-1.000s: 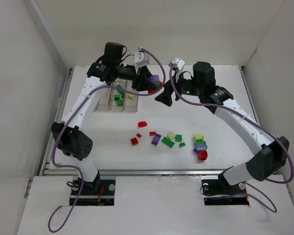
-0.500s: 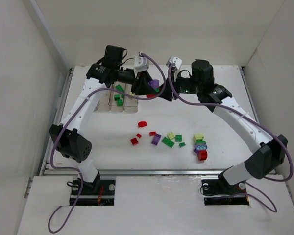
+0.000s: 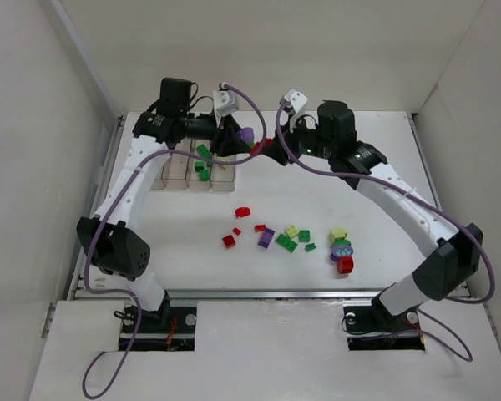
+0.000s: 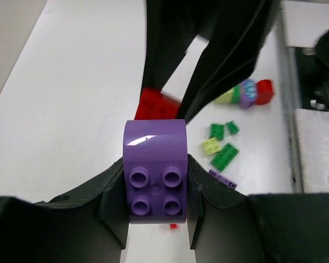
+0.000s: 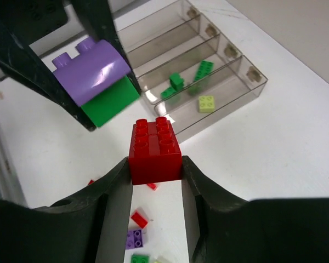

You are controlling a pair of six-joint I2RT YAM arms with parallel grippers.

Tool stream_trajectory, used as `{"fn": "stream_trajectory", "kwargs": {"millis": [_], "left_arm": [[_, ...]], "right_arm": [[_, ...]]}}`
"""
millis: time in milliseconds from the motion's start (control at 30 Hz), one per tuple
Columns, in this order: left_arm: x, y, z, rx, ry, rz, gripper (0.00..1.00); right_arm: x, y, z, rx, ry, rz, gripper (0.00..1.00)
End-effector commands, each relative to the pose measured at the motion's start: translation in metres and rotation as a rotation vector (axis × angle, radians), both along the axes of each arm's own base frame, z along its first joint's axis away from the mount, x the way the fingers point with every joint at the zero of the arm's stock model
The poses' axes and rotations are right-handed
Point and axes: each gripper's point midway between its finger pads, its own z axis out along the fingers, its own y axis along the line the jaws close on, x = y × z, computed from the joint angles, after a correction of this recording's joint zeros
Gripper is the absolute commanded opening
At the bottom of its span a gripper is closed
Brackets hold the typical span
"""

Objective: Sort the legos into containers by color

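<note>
My left gripper (image 4: 154,189) is shut on a purple lego (image 4: 154,170) with a rounded top; a green piece (image 5: 111,103) is stuck under it. Just beyond it my right gripper (image 5: 155,167) is shut on a red lego (image 5: 155,145), a little apart from the purple one. In the top view both grippers, left (image 3: 236,139) and right (image 3: 265,151), meet in the air right of the containers (image 3: 192,172). The clear containers (image 5: 208,66) hold green legos (image 5: 177,82) and a pale yellow one (image 5: 206,102). Loose legos (image 3: 275,238) lie mid-table.
A stacked cluster of pale yellow, green, purple and red bricks (image 3: 342,251) stands to the right of the loose ones. A red round-topped piece (image 3: 243,210) lies nearer the containers. White walls (image 3: 50,167) close in the table on the left, back and right.
My right gripper has moved in from the right and shut on the red lego beside the purple one. Both grippers have shifted a little to the left.
</note>
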Motion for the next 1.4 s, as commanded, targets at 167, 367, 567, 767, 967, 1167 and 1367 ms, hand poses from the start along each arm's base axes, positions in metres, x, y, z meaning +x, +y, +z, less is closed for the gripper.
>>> {"fn": "stream_trajectory", "kwargs": {"millis": [167,367,567,767,967,1167,1367], "left_arm": [[0.064,0.101,-0.043,0.223,-0.104,0.638,0.00],[0.060,0.147,-0.059,0.272,-0.064,0.850,0.00],[0.034,0.223,-0.061,0.258,-0.144,1.285,0.00],[0.008,0.276,-0.059,0.226,-0.263,1.586,0.00],[0.006,0.284,-0.065,0.243,-0.278,1.630,0.00],[0.015,0.279,-0.066,0.229,-0.269,1.611,0.00],[0.016,0.273,-0.066,0.218,-0.265,1.574,0.00]], "right_arm": [[0.060,0.042,0.029,0.104,-0.005,-0.207,0.00],[0.096,0.064,0.021,0.192,0.085,-0.292,0.00],[0.111,0.161,0.014,0.264,0.104,-0.108,0.00],[0.109,0.237,-0.066,0.240,0.178,-0.010,0.00],[0.112,0.255,-0.108,0.214,0.197,-0.023,0.00],[0.109,0.268,-0.134,0.198,0.195,-0.059,0.00],[0.122,0.262,-0.139,0.196,0.177,-0.131,0.27]]}}
